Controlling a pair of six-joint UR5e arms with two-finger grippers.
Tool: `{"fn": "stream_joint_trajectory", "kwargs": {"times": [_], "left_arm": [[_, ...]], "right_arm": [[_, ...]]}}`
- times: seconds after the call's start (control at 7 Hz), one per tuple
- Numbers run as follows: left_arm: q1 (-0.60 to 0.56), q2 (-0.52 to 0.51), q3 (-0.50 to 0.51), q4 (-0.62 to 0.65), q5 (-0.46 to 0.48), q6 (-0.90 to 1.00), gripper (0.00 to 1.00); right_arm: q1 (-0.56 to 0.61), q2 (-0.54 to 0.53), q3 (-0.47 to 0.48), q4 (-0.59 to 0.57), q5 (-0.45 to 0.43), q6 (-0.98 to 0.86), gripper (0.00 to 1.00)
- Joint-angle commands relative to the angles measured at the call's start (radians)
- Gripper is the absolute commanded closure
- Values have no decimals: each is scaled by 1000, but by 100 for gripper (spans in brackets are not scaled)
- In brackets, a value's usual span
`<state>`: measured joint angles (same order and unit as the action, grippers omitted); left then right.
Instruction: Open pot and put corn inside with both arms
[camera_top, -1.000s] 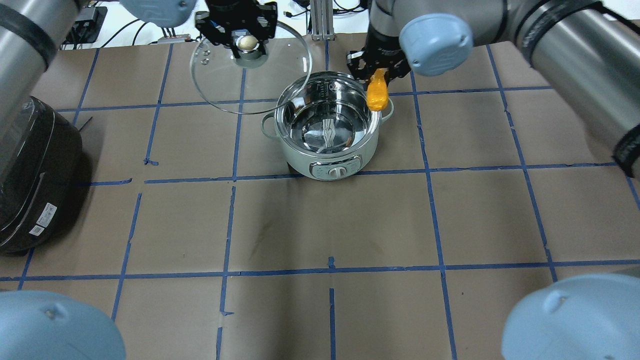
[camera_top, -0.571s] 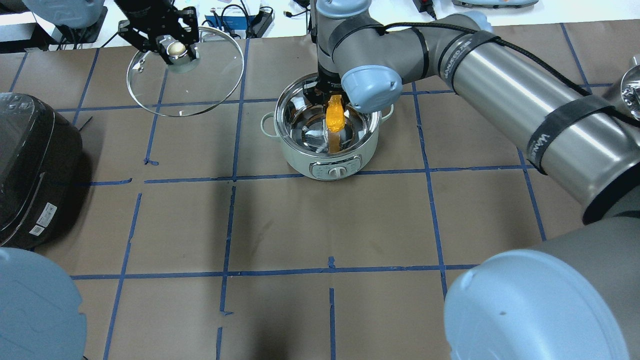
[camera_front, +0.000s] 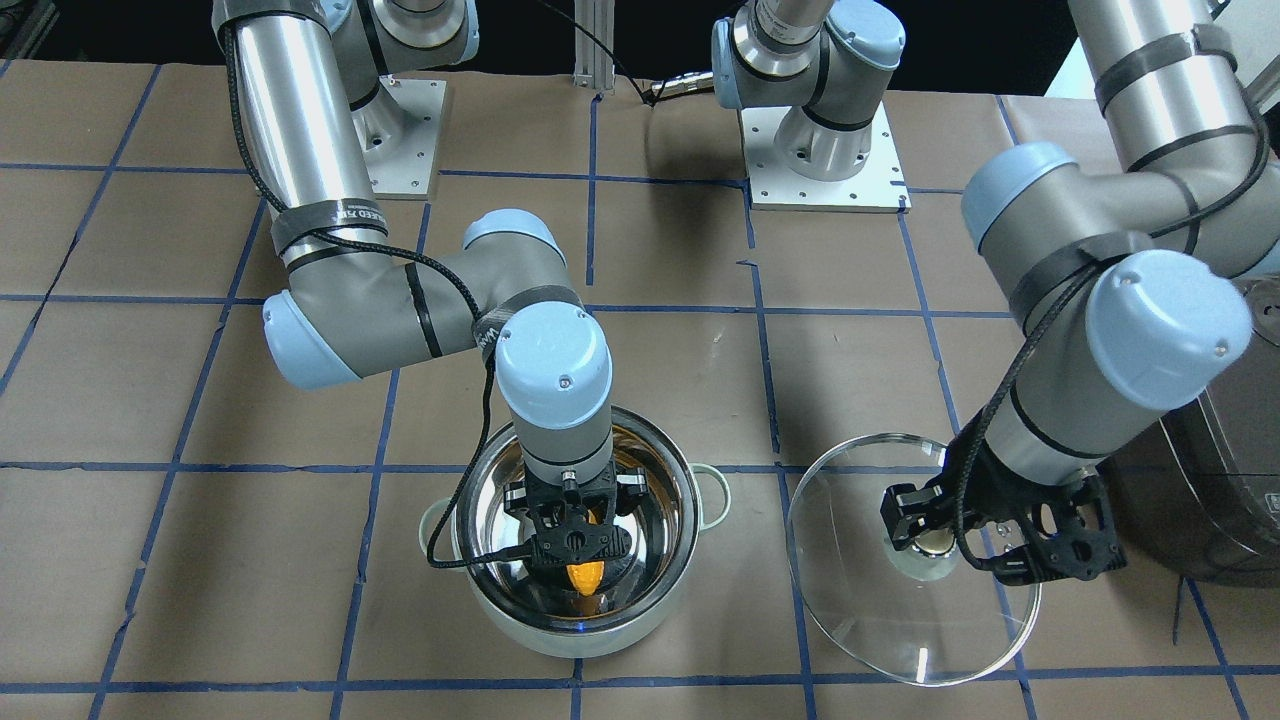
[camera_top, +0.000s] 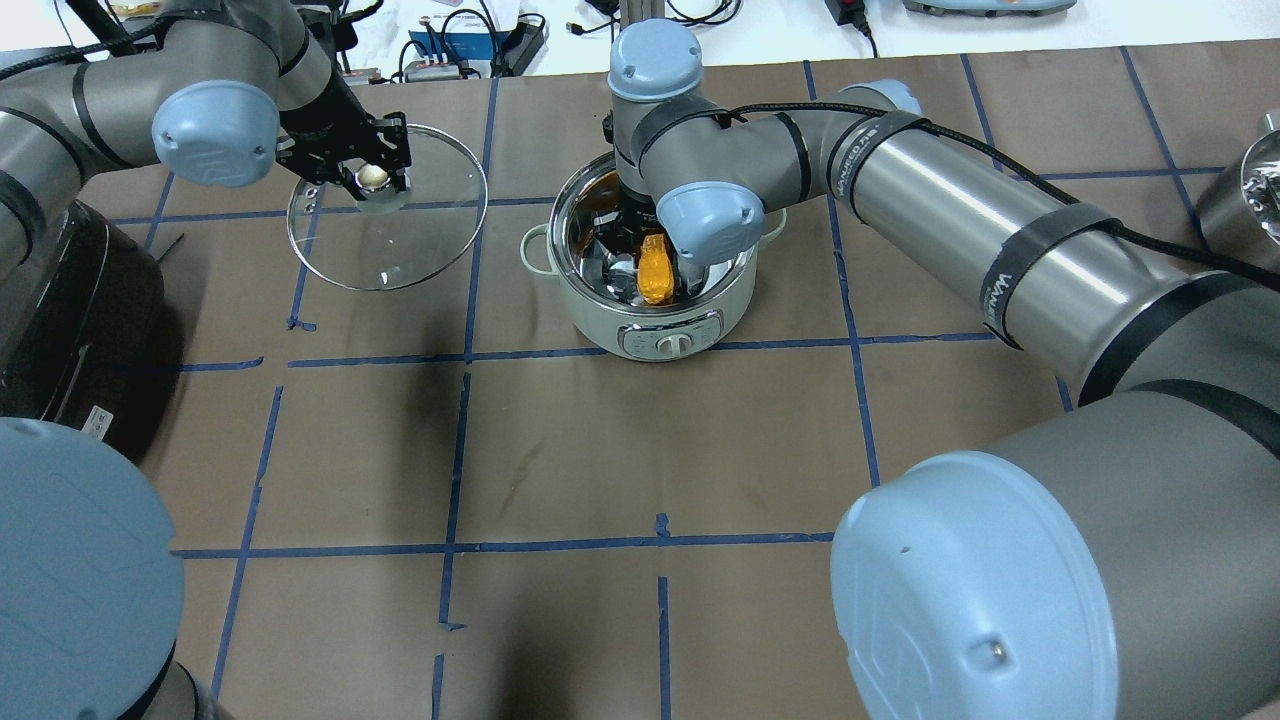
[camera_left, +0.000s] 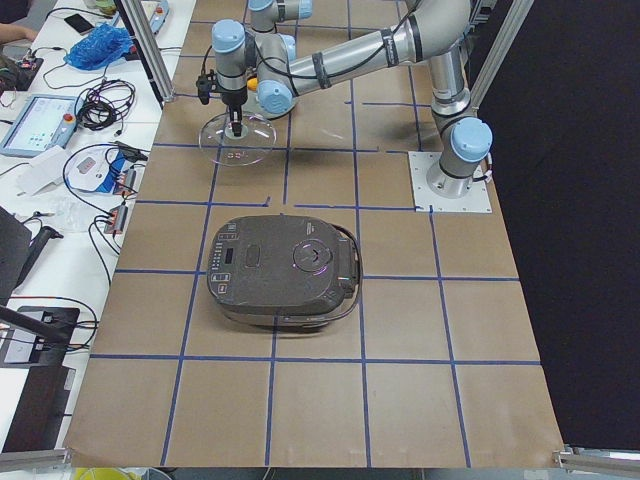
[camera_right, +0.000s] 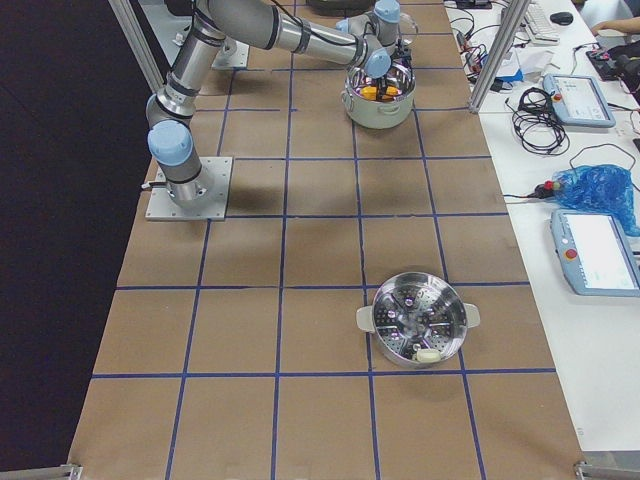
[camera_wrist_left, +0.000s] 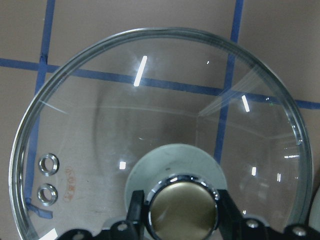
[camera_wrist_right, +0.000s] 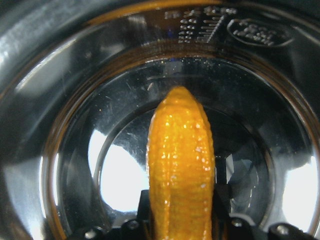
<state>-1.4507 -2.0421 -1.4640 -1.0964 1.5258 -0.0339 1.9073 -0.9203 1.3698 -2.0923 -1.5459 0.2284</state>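
pot (camera_top: 592, 318): was stood uncovered on the table (camera_top: 650, 450), about mid-length and toward the operators' edge. Its control dial was turned toward the robot's edge.
corn (camera_top: 655, 270): was held inside the steel bowl of the pot, about level, with the tapered tip pointed toward the operators' edge. Whether the cob touched the bowl floor could not be told.
right pincer (camera_wrist_right: 181, 206): was clenched around the middle of the corn, with one finger seen at each side of the cob. It was positioned within the mouth of the pot.
right arm (camera_top: 950, 230): was extended from the robot's edge across the table, with its wrist set upright over the bowl.
lid (camera_top: 400, 240): was kept off the pot, on the side toward the table's left end, near the pot's loop handle but apart from it. The glass was seen slightly tilted. Its lower rim was clear of the table.
knob (camera_wrist_left: 182, 207): was located at the centre of the lid and was gripped from two sides.
left pincer (camera_top: 372, 178): was clenched on the knob, and the lid was carried by it.
left arm (camera_top: 100, 100): was bent over the table's left half, above the lid.
rice cooker (camera_left: 285, 270): was set with its cover closed nearer the table's left end, beyond the lid.
steamer basket (camera_right: 415, 310): was placed near the table's right end, toward the operators' edge and well apart from the pot.
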Motion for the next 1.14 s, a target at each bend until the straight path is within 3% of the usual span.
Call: {"fn": "stream_joint_trajectory", "kwargs": {"times": [0.0,0.29,0.57,0.71,0.86,1.0], "left_arm": [[29,-73,2,29,2,15,98],[39,-92,1,29,5,23,95],[46,-99,1,30,5,29,91],[47,-110,2,32,5,29,77],[47,-112,2,53,5,29,1],[49,-103,4,58,8,28,0]], "right_arm": [[-1,-6,-1,6,1,-9,2],[-25,-131,14,46,-14,-11,2],[-127,-350,15,267,-13,-11,2],[-183,-450,15,420,-16,-12,3],[-226,-538,18,539,-13,-30,6],[-255,-587,26,613,-13,-31,18]]}}
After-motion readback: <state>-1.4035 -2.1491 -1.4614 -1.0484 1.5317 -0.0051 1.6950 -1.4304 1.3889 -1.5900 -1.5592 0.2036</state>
